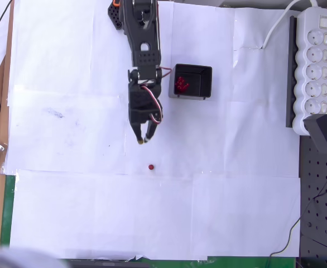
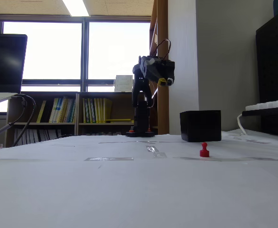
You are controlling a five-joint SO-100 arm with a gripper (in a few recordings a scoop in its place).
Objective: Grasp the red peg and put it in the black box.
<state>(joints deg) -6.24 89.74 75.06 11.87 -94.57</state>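
Observation:
A tiny red peg (image 1: 151,167) stands alone on the white paper; the fixed view shows it upright (image 2: 204,150) in front of the box. The black box (image 1: 192,81) sits right of the arm, with a cluster of red pegs inside; from the side it is a dark cube (image 2: 200,125). My gripper (image 1: 143,139) hangs high above the table (image 2: 166,81), short of the peg and left of the box. Its fingertips stand close together with nothing between them.
A long white power strip (image 1: 313,61) lies along the right edge beside a black adapter (image 1: 325,135). The arm's base (image 2: 140,132) stands at the far side of the paper. Bare white paper (image 1: 68,139) spreads left and toward the near edge.

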